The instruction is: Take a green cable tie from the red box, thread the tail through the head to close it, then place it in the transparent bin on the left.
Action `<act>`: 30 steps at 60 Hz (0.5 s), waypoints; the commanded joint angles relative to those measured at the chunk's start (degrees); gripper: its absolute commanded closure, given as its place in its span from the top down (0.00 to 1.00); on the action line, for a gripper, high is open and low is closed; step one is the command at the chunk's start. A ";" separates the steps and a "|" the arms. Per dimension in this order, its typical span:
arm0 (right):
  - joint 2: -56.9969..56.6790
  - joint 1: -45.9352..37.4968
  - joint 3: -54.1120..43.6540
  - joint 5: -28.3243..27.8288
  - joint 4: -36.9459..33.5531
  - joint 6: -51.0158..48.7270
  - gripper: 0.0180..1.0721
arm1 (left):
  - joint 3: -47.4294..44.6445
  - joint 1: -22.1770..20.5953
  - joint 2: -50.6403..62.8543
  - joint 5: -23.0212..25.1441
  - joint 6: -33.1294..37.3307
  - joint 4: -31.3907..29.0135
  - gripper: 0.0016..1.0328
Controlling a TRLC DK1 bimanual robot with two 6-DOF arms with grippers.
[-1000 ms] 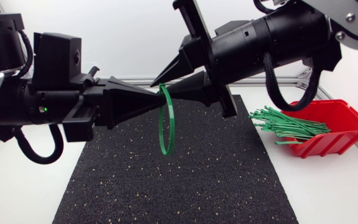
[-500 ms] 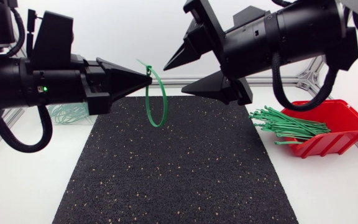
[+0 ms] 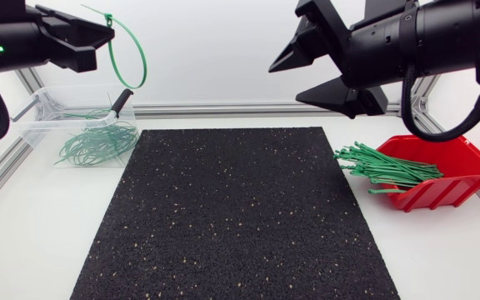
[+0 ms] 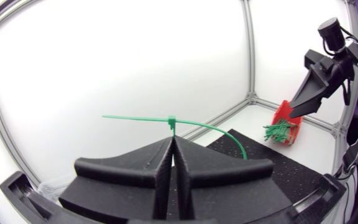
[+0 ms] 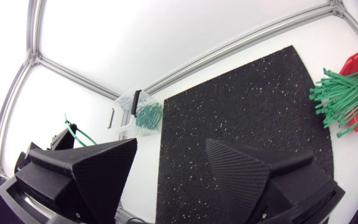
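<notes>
My left gripper (image 3: 107, 33) is shut on a green cable tie (image 3: 130, 58) closed into a loop, holding it high above the transparent bin (image 3: 36, 125) at the table's back left. In the left wrist view the tie's head (image 4: 172, 120) sits just past the closed fingertips, with the tail sticking out sideways. My right gripper (image 3: 287, 83) hangs open and empty, high over the mat's far right part. The red box (image 3: 452, 171) at the right holds several green ties (image 3: 386, 167), some hanging over its rim. In the right wrist view the wide-spread fingers (image 5: 98, 168) frame the mat.
A black speckled mat (image 3: 236, 212) covers the middle of the table. The bin holds several looped green ties (image 3: 98, 142). An aluminium frame rail (image 3: 223, 108) runs along the table's back edge.
The left arm has swung left and up with the looped tie, from over the mat to above the bin. The right gripper let go of the tie, opened wide and drew back to the right.
</notes>
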 commanded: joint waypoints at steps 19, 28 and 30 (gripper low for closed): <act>-3.22 -9.13 -2.78 5.12 3.96 -14.34 0.93 | 5.46 13.36 13.28 -4.56 5.58 10.00 0.03; -4.36 -10.36 -4.89 7.05 6.07 -17.77 0.93 | 6.25 15.91 18.73 -7.55 6.72 15.80 0.03; -4.72 -10.62 -5.24 7.23 6.60 -18.21 0.93 | 6.78 16.26 20.40 -8.52 7.51 16.42 0.03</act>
